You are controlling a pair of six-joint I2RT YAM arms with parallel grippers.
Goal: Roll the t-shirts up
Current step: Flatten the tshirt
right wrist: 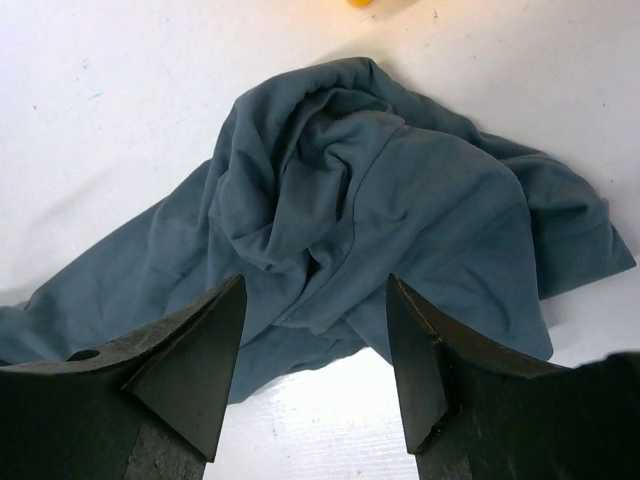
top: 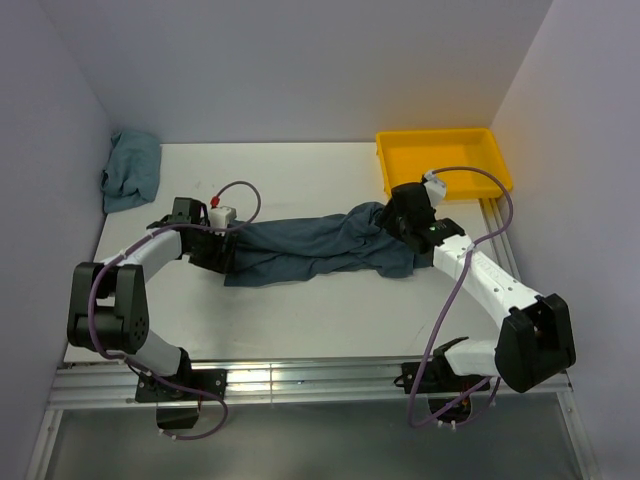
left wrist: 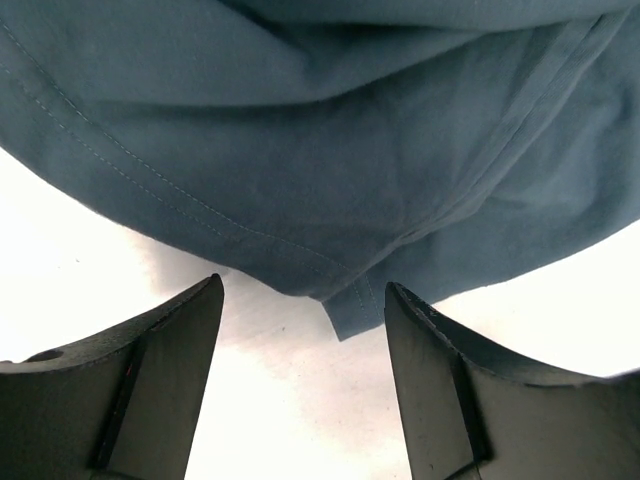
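Two partly open, empty sets of jaws flank the rumpled slate t-shirt (top: 300,250): the left gripper (left wrist: 303,285) at its hem, the right gripper (right wrist: 316,282) at its bunched end.

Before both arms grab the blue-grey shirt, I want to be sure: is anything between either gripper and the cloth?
Nothing visible. The left gripper and the right gripper are both open, and each wrist view shows only the t-shirt and bare table ahead.
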